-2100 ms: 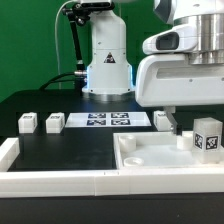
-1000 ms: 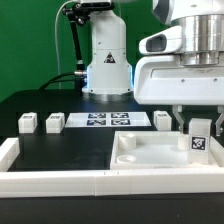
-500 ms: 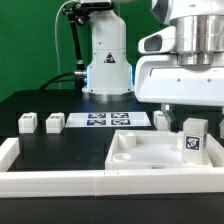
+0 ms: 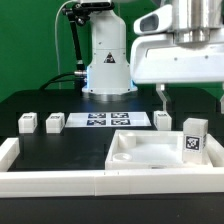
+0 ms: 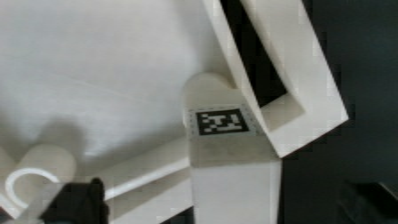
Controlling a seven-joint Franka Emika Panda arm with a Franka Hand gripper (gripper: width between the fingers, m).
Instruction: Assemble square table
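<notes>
Standing upright in the near right corner of the tabletop, one leg sits right below the claw, whose fingers hang spread wide and empty above it. I'd say that's one leg placed, though I can't tell how tight. The three loose legs lie on the black table, beyond and toward the exterior view's left of the claw. It's open overhead, but the tabletop's raised rim and the white rail hem in low moves.
</notes>
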